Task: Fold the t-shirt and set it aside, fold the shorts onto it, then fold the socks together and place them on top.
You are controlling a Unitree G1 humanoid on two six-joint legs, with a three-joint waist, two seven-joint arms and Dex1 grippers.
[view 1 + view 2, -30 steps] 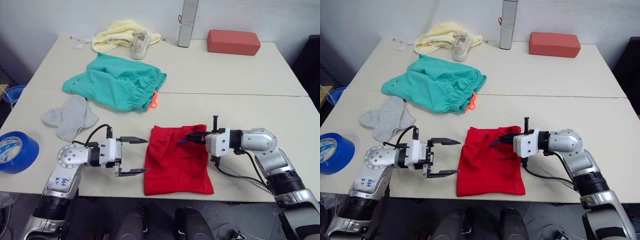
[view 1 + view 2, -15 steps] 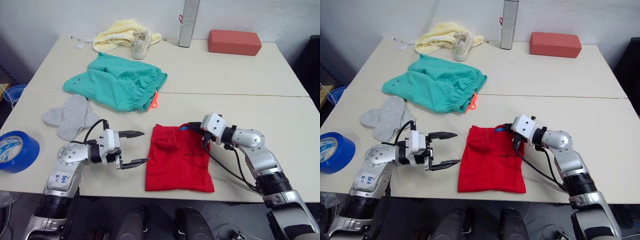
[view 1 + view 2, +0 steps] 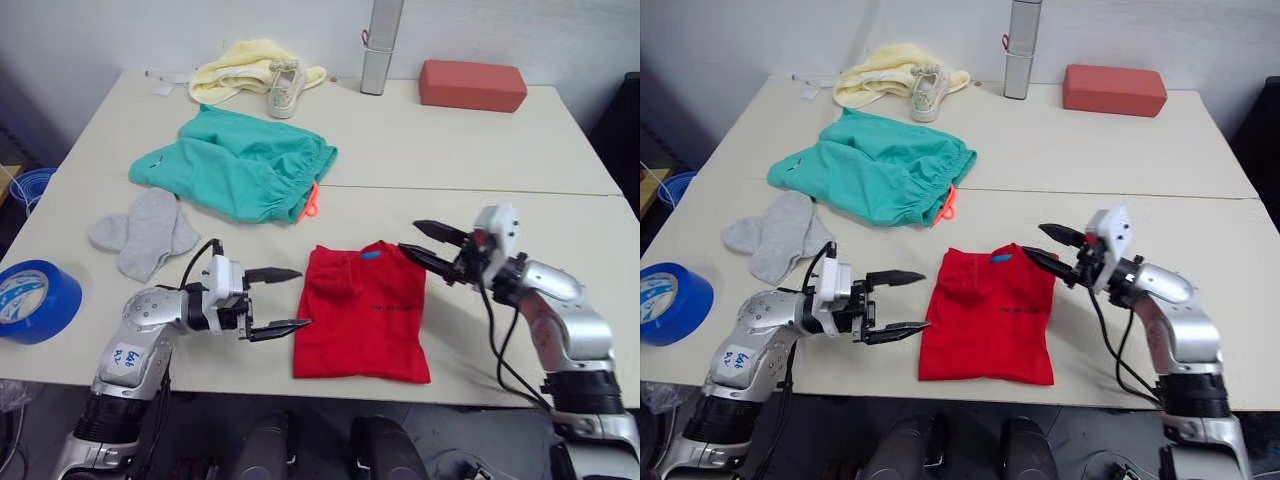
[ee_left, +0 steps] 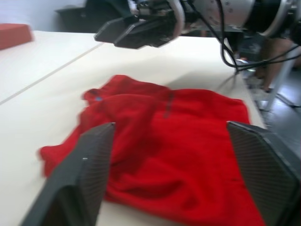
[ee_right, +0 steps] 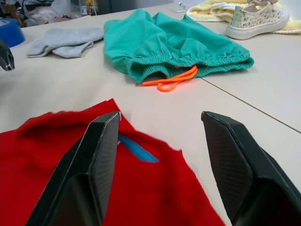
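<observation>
I see the t-shirt [image 3: 362, 312] lying folded into a rough rectangle at the near edge of the desk [image 3: 480, 150], its blue collar band facing the far side and a small dark print across the middle. The fold is loose on its left part, where the cloth bunches into a ridge.

My left hand [image 3: 288, 299] sits low over the desk just beside the t-shirt's left edge, fingers apart and pointing toward the cloth, holding nothing; the lower fingertip is right at the red edge, but I cannot tell whether it touches. My right hand [image 3: 424, 246] hovers by the shirt's far right corner, raised off the desk, its two black fingers spread and empty, aimed toward the collar.

Beyond the shirt, toward the far left, I see the shorts [image 3: 238, 173] lying spread and crumpled, the gathered waist turned toward the t-shirt and the orange drawstring spilling onto the desk. The socks [image 3: 146, 232] lie together to the left of the shorts, nearer to me, overlapping one another and flat.

At the desk's left edge sits a roll of blue tape [image 3: 34, 301]. Along the far side I see a pale yellow cloth [image 3: 238, 66] with a white shoe [image 3: 283, 87] resting against it, a tall grey cylinder [image 3: 379, 45], and a red block [image 3: 472, 85].
</observation>
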